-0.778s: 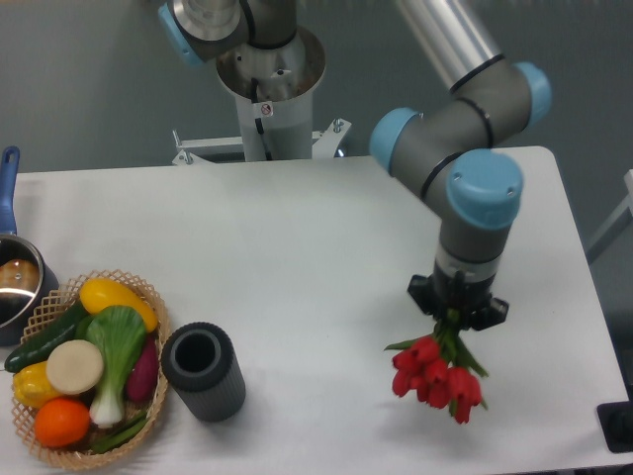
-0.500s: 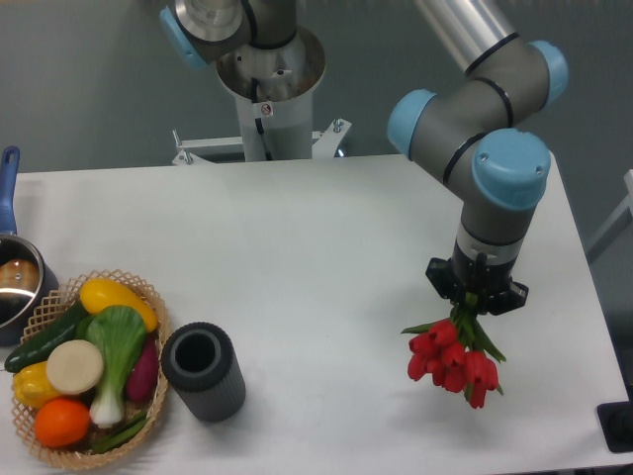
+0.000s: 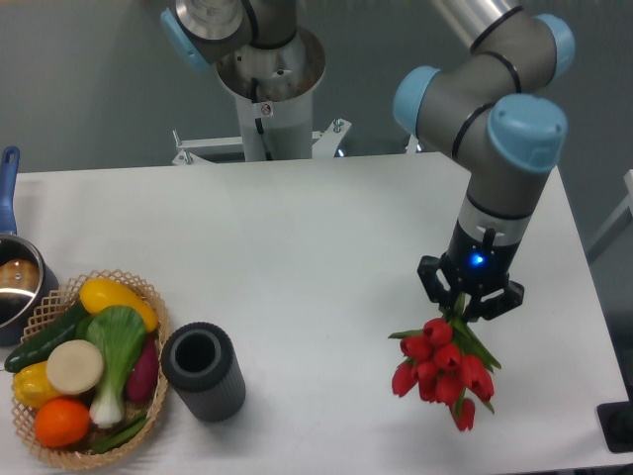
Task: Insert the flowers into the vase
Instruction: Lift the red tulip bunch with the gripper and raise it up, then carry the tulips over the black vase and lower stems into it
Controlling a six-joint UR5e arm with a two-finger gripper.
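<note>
Flowers point(image 3: 442, 369) hang blooms-down near the bench's front right corner, their green stems pinched in the gripper point(image 3: 469, 300), which is closed on them, a blue light glowing on its body. Over by the front left edge stands the vase point(image 3: 203, 370), mouth up, just beside the wicker basket point(image 3: 148, 297) of toy vegetables. Bench point(image 3: 297, 237) stretches white behind.

You have red flowers point(image 3: 441, 368) with green stems, a dark grey ribbed vase point(image 3: 203, 371), a white worktop point(image 3: 297, 247), and a tan woven basket point(image 3: 148, 297).
</note>
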